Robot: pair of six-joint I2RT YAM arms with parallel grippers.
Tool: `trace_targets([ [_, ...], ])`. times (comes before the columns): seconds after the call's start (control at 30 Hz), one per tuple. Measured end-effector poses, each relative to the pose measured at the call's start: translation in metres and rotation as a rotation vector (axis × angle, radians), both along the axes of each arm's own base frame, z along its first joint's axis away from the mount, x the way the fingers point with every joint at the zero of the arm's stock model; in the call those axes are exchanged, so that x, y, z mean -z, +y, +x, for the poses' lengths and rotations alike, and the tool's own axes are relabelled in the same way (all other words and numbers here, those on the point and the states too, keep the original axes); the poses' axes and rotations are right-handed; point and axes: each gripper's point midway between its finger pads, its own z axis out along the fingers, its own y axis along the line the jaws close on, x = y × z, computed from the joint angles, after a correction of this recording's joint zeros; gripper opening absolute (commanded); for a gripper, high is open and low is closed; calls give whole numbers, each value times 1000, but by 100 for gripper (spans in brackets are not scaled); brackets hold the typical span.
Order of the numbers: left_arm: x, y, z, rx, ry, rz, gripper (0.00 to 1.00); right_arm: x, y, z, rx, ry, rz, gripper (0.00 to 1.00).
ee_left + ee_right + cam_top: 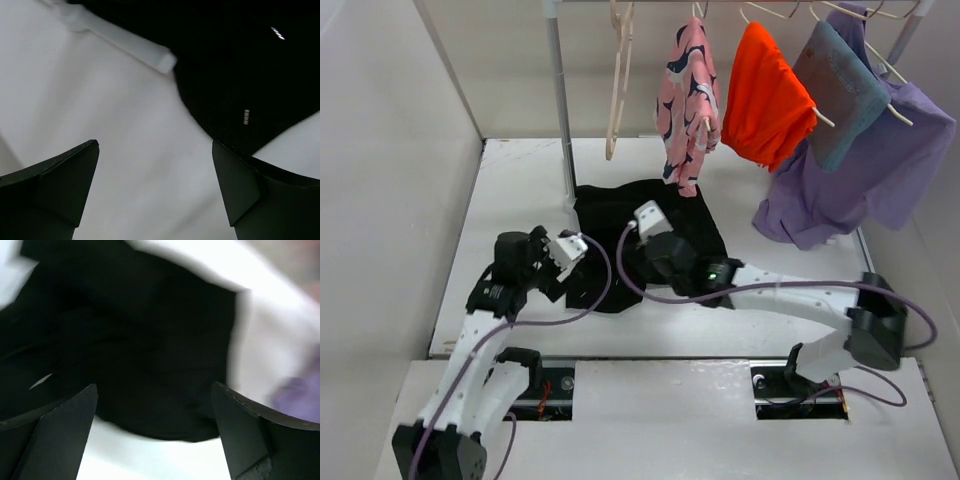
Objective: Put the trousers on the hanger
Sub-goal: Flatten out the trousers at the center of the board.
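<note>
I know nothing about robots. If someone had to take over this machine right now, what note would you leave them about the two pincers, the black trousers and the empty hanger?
Left pincer: open and empty, low over the white table, at the edge of the plain black soft-fabric trousers.
Right pincer: open and empty, directly over the trousers.
Trousers: spread mostly flat on the table, not gripped.
Slim pale beige wooden hanger: hangs bare at the back, left of the pink patterned garment.
Done: nothing yet.
Left: grip the trousers, lift them and put them on the hanger.
</note>
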Motion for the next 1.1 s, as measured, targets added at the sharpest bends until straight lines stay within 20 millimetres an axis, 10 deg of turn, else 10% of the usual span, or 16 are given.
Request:
trace_targets([
  [0.2, 52, -39, -14, 180, 291, 47, 100, 111, 75, -23, -124, 285, -84, 99],
  [0.37, 87, -49, -26, 225, 387, 123, 100, 159, 67, -24, -8, 432, -44, 94],
  [0.57, 120, -43, -25, 244, 341, 192, 65, 163, 55, -6, 111, 488, 67, 77],
  [0.7, 122, -44, -14, 243, 273, 209, 0, 171, 50, 4, 142, 526, 104, 43],
  [0.8, 125, -42, -9, 229, 245, 222, 0, 174, 50, 5, 146, 541, 114, 0],
  [0.93, 120, -29, -4, 159, 223, 221, 0, 161, 47, 4, 152, 544, 146, 0],
  [1.1, 79, 45, 20, -147, 81, 247, 0, 77, 10, 8, 189, 499, 358, 0],
])
